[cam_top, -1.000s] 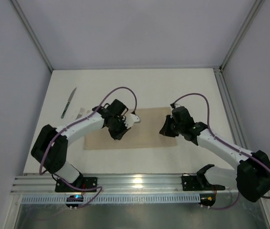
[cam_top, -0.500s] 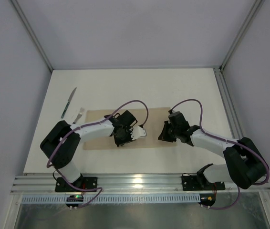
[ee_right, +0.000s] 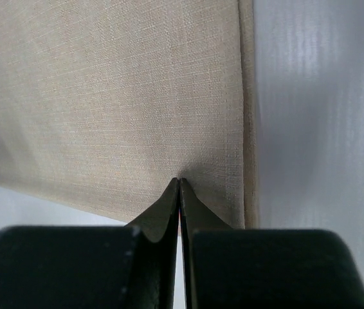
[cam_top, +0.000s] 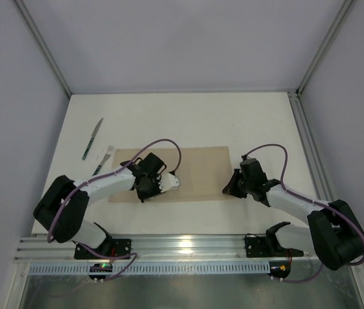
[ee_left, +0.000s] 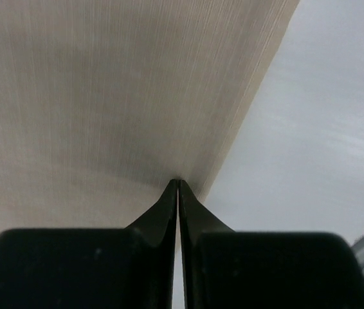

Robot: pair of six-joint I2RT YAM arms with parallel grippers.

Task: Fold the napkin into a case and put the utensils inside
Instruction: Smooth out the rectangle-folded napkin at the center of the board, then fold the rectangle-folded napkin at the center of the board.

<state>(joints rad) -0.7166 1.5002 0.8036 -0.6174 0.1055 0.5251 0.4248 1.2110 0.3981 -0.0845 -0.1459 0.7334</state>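
— Left fingers [ee_left: 164,214]?
— Pressed together, tips pinched on the napkin [cam_top: 195,174] right at its edge; the cloth's border runs straight down into them.
— And the right fingers [ee_right: 164,214]?
— Together as well, nipping the cloth just inside its right hem, by the near corner.
— Where does the napkin lie?
— Spread as a wide tan rectangle on the white bench [cam_top: 246,119], between the two arms, the right fingers at its near-right corner, the left ones partway along the near edge.
— The utensils?
— Off its far-left corner: the fork [cam_top: 103,158] just beside the cloth, the knife [cam_top: 92,138] farther left.
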